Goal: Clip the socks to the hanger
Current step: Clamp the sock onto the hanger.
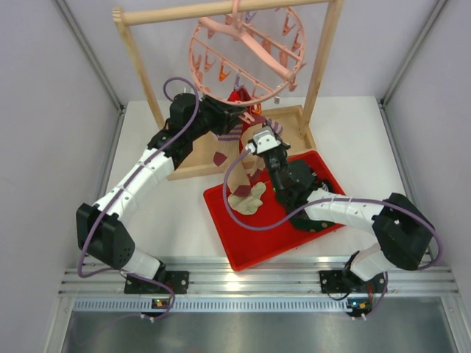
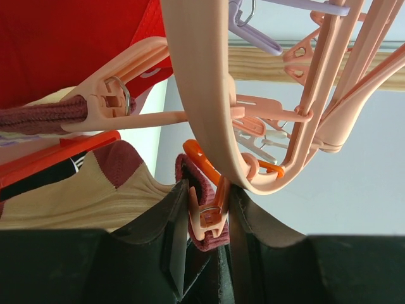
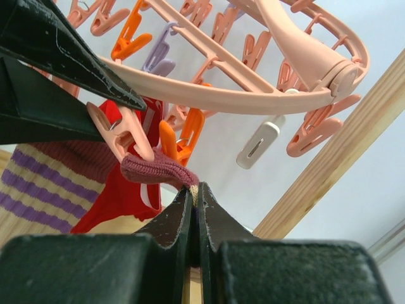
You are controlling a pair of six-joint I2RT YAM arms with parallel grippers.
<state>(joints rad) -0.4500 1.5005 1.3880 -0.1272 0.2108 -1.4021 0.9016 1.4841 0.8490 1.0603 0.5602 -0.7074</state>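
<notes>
Both my arms rise from the frame's lower corners to the hanger (image 1: 254, 45) at upper centre. My left gripper (image 2: 207, 190) squeezes a pink peg (image 2: 205, 221). My right gripper (image 3: 195, 190) is clamped on the tan sock (image 3: 158, 170), its maroon cuff up against that peg and its length hanging downward. At lower centre, the red tray (image 1: 257, 254) holds a cream sock (image 1: 246, 197).
</notes>
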